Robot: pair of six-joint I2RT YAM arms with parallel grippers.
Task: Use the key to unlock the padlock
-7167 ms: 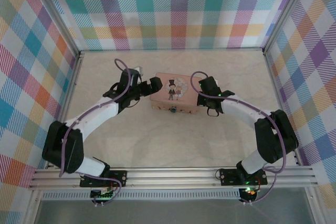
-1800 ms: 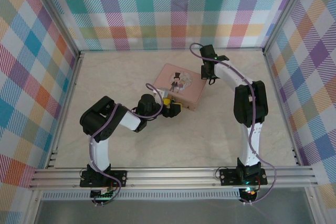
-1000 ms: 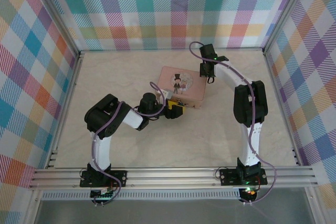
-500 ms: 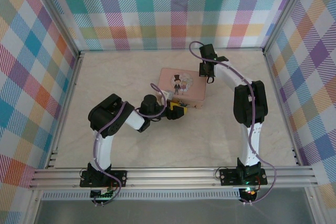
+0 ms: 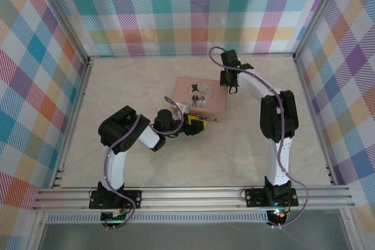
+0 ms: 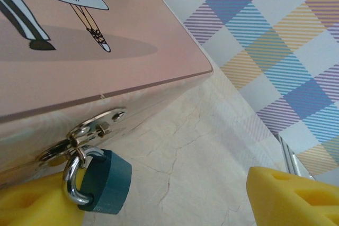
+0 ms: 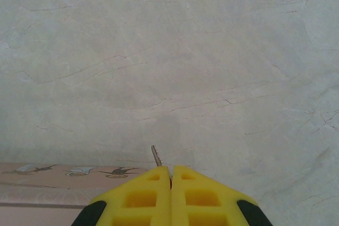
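- Bright plaid walls [image 5: 193, 4] surround a pale, marble-patterned table [image 5: 129, 86], with a pink picture tin [image 5: 201, 93] near its middle.
- The padlock [image 6: 106, 183], small and dark teal, hangs by its silver shackle from the hasp [image 6: 90, 128] on the tin's near side. The shackle is closed and the lock hangs clear of the table.
- The left end effector [image 5: 197, 123] sits at that near side with its yellow fingers [image 6: 296, 197] wide apart and the padlock between them, close against one finger. I cannot tell whether they touch.
- The right end effector [image 7: 170, 175] is pressed together on the key [image 7: 155, 155], whose thin silvery tip pokes out between the pads. It hovers by the tin's far corner, well apart from the lock.
- Progress, as I judge it: the key is in hand and the lock is framed for a grip, but not yet held. Steadying the padlock, bringing the key round, inserting and turning it all remain.
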